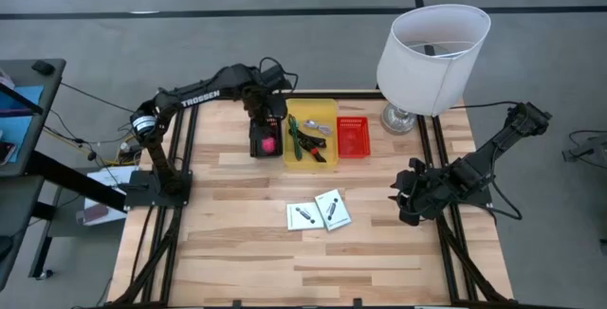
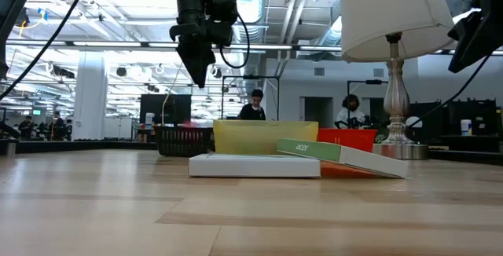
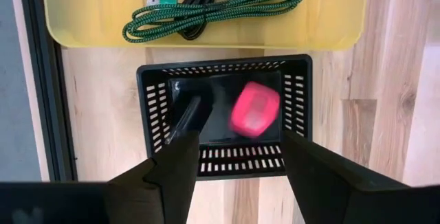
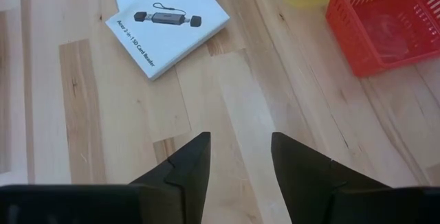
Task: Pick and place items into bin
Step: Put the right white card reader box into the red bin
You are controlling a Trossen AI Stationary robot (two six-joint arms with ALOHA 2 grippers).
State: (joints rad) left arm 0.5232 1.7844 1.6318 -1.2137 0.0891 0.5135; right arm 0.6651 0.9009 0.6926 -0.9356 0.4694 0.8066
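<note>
Worktop [image 1: 237, 262]: a pale wood table, with the bins lined up along its far edge and a white lamp [image 1: 432, 58] at its far right corner.

Left arm: reaches along the far edge; the left gripper [image 3: 234, 165] hangs directly above the black bin [image 1: 266, 138], fingers spread apart and empty.

Right arm: waits by the right edge; the right gripper [image 4: 237, 159] hovers over bare wood with its fingers apart, holding nothing.

Yellow tray [image 1: 327, 113]: sits at the middle of the far edge, just right of the black bin, holding a green braided cable [image 3: 206, 14] and other dark cabling.

Red basket [image 1: 353, 136]: sits just right of the yellow tray and appears empty in the right wrist view.

Black bin: a slotted basket touching or nearly touching the yellow tray's left side.

White boxes [image 1: 319, 211]: two card-reader packs lie together near the worktop's centre, not yet binned.

Pink object [image 3: 254, 108]: blurred inside the black bin's walls, apparently dropping or just landed.

Step in hand: likely a release into the black bin. Done well, the gripper stays centred over the opening, fingers wide, and lifts straight up clear of the rim before swinging toward the boxes.
</note>
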